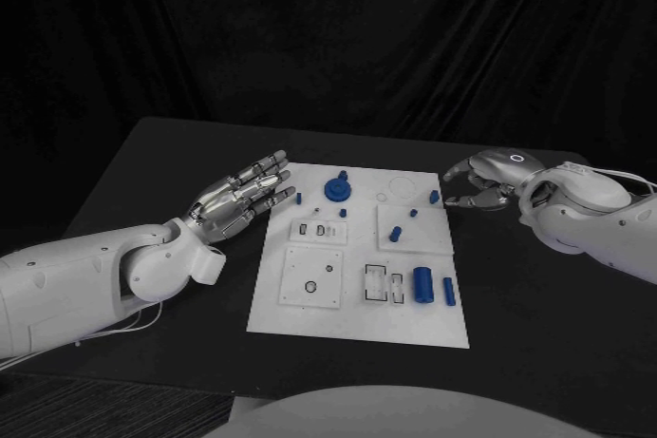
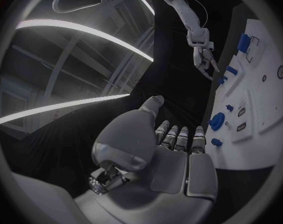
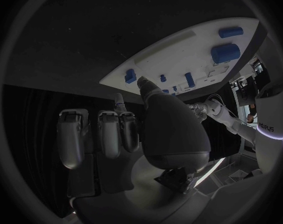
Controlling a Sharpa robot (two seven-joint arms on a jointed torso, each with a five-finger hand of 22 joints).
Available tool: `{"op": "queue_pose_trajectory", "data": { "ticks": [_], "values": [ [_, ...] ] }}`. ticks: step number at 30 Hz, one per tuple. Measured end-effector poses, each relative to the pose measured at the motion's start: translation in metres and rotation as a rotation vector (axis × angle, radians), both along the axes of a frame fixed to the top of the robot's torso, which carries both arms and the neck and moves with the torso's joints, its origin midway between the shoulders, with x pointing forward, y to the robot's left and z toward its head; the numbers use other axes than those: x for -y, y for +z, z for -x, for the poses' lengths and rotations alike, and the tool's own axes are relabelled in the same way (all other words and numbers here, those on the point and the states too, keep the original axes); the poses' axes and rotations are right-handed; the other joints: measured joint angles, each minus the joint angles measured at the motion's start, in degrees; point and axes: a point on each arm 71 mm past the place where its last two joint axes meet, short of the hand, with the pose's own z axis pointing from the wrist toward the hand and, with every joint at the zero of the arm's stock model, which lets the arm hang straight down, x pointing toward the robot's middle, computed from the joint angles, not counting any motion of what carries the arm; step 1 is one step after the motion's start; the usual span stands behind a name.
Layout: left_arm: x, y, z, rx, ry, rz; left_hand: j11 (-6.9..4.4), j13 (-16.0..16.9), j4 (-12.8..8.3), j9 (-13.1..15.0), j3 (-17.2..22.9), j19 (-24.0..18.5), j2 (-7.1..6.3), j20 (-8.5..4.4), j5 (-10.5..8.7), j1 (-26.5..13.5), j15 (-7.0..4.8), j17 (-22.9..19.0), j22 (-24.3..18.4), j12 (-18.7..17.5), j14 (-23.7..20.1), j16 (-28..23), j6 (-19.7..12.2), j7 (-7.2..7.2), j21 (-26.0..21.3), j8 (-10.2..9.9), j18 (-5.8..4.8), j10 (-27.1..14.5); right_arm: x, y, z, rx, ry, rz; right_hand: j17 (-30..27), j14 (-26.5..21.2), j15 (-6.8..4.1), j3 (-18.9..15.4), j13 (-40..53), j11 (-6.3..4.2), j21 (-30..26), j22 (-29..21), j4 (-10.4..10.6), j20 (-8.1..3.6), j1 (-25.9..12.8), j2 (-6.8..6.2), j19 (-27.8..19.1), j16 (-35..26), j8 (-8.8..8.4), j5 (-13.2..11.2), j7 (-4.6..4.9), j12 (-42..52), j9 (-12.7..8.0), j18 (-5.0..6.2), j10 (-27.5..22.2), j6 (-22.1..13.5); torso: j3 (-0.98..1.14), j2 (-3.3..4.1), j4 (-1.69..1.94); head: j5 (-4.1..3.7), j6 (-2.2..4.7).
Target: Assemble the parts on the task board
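The white rectangular task board lies flat on the black table, between the 2 hands. The silver left hand hovers just beside the board's far-left corner, fingers stretched out and apart, holding nothing. The silver right hand sits just off the far-right corner, fingers curled inward; whether they pinch a small piece cannot be told from these views.

Judging by how the parts lie, the work looks early. Nearest the left hand, a blue round knobbed disc stands on the board with a small blue peg beside it. Closest to the right hand is a small blue stub at the far edge, then a short blue pin further in. Well away from both hands, toward the robot, a blue cylinder and a slim blue rod lie loose beside open rectangular slots. Several recesses appear unfilled, so most seating seems left to do.
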Motion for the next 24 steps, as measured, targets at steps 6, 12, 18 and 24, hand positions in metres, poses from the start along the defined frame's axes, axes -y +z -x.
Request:
{"op": "queue_pose_trajectory", "data": {
  "ticks": [6, 12, 18, 24],
  "values": [
    [0.0007, -0.0002, -0.0001, -0.001, -0.003, 0.002, 0.0, 0.0, -0.03, 0.0, 0.03, 0.0, 0.0, 0.0, 0.0, 0.0, 0.0, 0.01, 0.0, 0.0, 0.0, 0.0, 0.0, 0.0, 0.0, 0.0, 0.0, 0.0, -0.003, -0.0063, -0.0025, -0.002, -0.002, 0.001, 0.0, 0.0, 0.0, 0.08, 0.0, 0.0, 0.0, 0.0, 0.23, 0.0, 0.3, 0.3, 0.0, 0.0, 0.23, 1.59, 0.0, 0.0, 0.0, 0.0, 0.0, 0.0, -0.02, -0.02, 0.02, -0.3, 0.48],
    [0.001, -0.0005, -0.0002, -0.001, -0.006, 0.003, 0.0, 0.0, -0.03, 0.0, 0.03, 0.0, 0.0, 0.0, 0.0, 0.0, 0.0, 0.01, 0.0, 0.0, 0.0, 0.0, 0.0, 0.0, 0.0, 0.0, 0.0, 0.0, -0.0048, -0.0088, -0.0044, 0.002, -0.001, 0.001, 0.0, 0.0, 0.0, 0.16, -0.01, 0.0, 0.0, -0.01, 0.47, 0.0, 0.76, 0.29, 0.0, 0.0, 0.23, 3.64, 0.21, 0.0, 0.0, 0.01, 0.0, 0.21, -0.06, -0.08, 0.05, -0.15, 0.52],
    [0.0012, -0.0007, -0.0002, -0.002, -0.008, 0.003, 0.0, 0.0, -0.03, 0.0, 0.03, 0.0, 0.0, 0.0, 0.0, 0.0, 0.0, 0.02, 0.0, 0.0, 0.0, 0.0, 0.0, 0.0, 0.0, 0.0, 0.0, 0.0, -0.0065, -0.0099, -0.0064, 0.005, 0.0, 0.001, 0.0, 0.0, 0.0, 0.16, -0.01, 0.0, 0.0, -0.01, 0.47, 0.0, 0.82, 0.23, 0.0, 0.0, 0.45, 4.66, 0.21, 0.0, 0.0, 0.01, 0.0, 0.21, -0.06, -0.07, 0.06, -0.06, 0.56],
    [0.0015, -0.0009, -0.0002, -0.003, -0.01, 0.004, 0.0, 0.0, -0.03, 0.0, 0.03, 0.0, 0.0, 0.0, 0.0, 0.0, 0.0, 0.03, 0.0, 0.0, 0.0, 0.0, 0.0, 0.0, 0.0, 0.0, 0.0, 0.0, -0.008, -0.0102, -0.0086, 0.009, -0.001, 0.002, 0.0, 0.0, 0.0, 0.16, -0.01, 0.0, 0.0, -0.01, 0.47, 0.0, 0.82, 0.23, 0.0, 0.0, 0.45, 4.87, 0.21, 0.0, 0.01, 0.01, 0.0, 0.21, -0.06, -0.05, 0.09, -0.18, 0.34]
  ]
}}
